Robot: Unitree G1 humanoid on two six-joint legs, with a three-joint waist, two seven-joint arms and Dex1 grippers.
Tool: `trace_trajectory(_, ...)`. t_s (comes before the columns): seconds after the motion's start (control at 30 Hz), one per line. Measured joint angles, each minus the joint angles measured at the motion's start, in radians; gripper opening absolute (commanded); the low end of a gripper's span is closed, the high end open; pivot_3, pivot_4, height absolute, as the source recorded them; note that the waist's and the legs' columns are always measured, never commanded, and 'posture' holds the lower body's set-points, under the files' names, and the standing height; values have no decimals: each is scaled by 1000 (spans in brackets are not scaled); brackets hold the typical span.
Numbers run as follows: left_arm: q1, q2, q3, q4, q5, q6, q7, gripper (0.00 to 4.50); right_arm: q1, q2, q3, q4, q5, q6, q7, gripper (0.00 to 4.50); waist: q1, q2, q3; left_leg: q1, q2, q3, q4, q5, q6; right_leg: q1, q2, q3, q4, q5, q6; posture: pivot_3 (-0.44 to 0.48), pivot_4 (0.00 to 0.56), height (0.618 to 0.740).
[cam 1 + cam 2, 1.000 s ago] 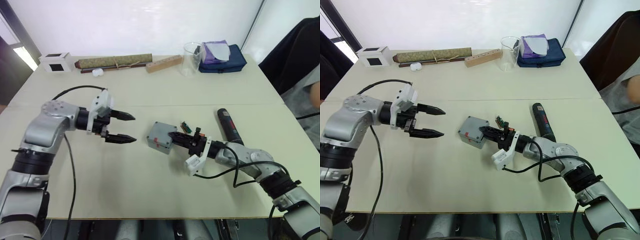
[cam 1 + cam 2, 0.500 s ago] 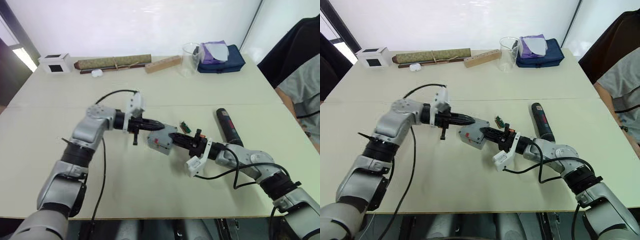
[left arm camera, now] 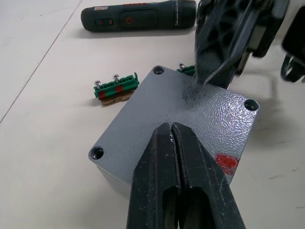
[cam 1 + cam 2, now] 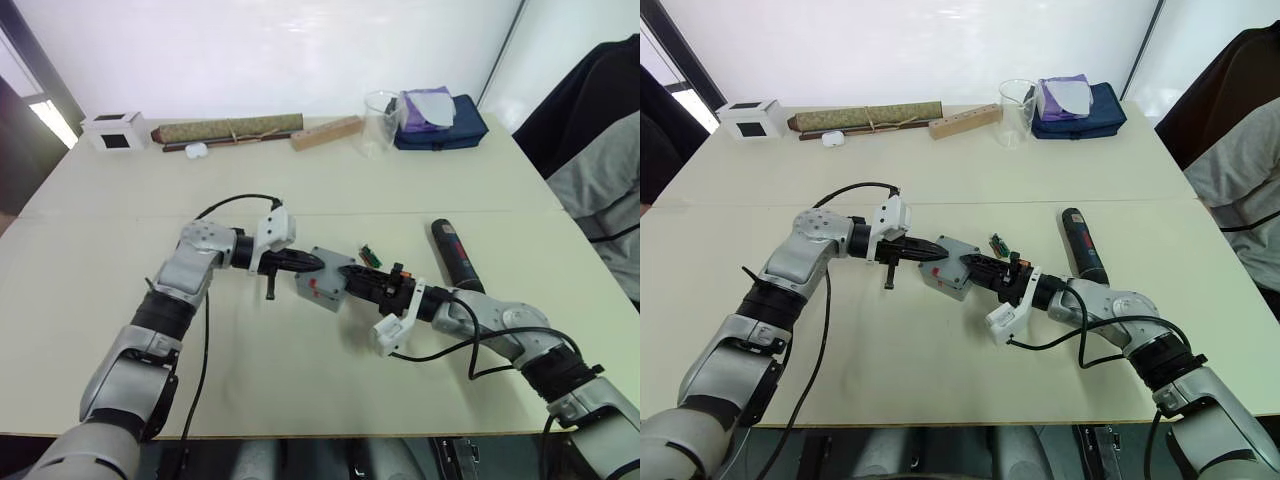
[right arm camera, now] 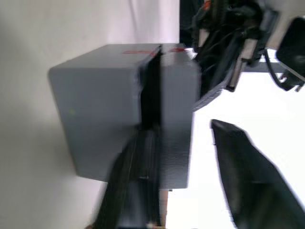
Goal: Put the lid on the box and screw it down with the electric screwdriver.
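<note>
Left gripper: fingers pressed together, tips resting on the flat square grey plastic lid, which sits on the small grey plastic box at mid-counter. Right gripper: fingers spread narrowly, one against the box's side. Black cylindrical electric screwdriver lies apart, to the right. Compared with half a second ago, the left fingers reach slightly less far over the lid; the box sits unmoved.

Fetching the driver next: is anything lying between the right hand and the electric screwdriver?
Only two small green terminal blocks, lying on the table between the box and the electric screwdriver; nothing else visible.
</note>
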Motion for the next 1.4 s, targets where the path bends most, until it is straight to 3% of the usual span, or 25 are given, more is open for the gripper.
trace_trajectory(0.13,-1,1,-16,4,19,7,5,0,1,-23,-17,-4,30,-34,5,4485,0,0,-2,8,0,0,-1,-1,1,9,0,0,-2,0,0,0,150,736)
trace_trajectory(0.5,-4,9,-38,-9,60,51,33,0,20,-76,-28,11,60,-126,30,4485,-1,1,-9,9,0,0,-1,-1,1,10,0,1,-2,0,0,0,150,736)
trace_trajectory(0.6,3,9,-36,-29,59,72,39,0,28,-79,-55,7,161,-125,75,4485,-1,1,-10,9,0,0,0,-1,1,10,0,1,-2,0,0,0,150,736)
trace_trajectory(0.67,13,3,-21,-43,48,82,42,0,37,-79,-60,-4,260,-99,148,4003,-1,1,-10,9,0,0,0,-1,1,10,0,1,-2,0,0,0,150,736)
trace_trajectory(0.77,44,-11,16,-72,-5,139,48,0,103,-76,-57,-106,555,77,379,3122,1,0,-8,7,1,-1,0,-1,1,8,1,1,-3,0,0,0,150,736)
trace_trajectory(0.87,54,-10,38,-104,-32,192,67,0,160,-64,-68,-228,781,331,558,1951,3,0,-7,6,1,-1,0,-1,1,8,0,1,-3,0,0,0,150,736)
trace_trajectory(0.97,55,-9,70,-147,-53,223,95,0,185,-36,-94,-333,912,557,638,725,1,0,-7,6,1,-1,0,-1,1,7,0,1,-3,0,0,0,150,736)
trace_trajectory(1.03,56,0,100,-175,-63,234,134,0,187,-10,-126,-436,1013,814,682,53,2,0,-7,6,1,-2,0,-1,1,7,1,1,-3,0,0,0,150,736)
trace_trajectory(1.2,92,30,124,-183,-63,242,191,0,185,7,-139,-546,1088,1150,733,53,5,0,-6,5,1,-2,-1,-1,1,6,1,0,-4,0,0,0,150,736)
trace_trajectory(1.4,118,37,117,-131,-11,194,248,0,176,44,-103,-566,1051,1322,730,53,6,0,-6,4,1,-1,-1,-1,1,5,1,0,-4,0,0,0,150,736)
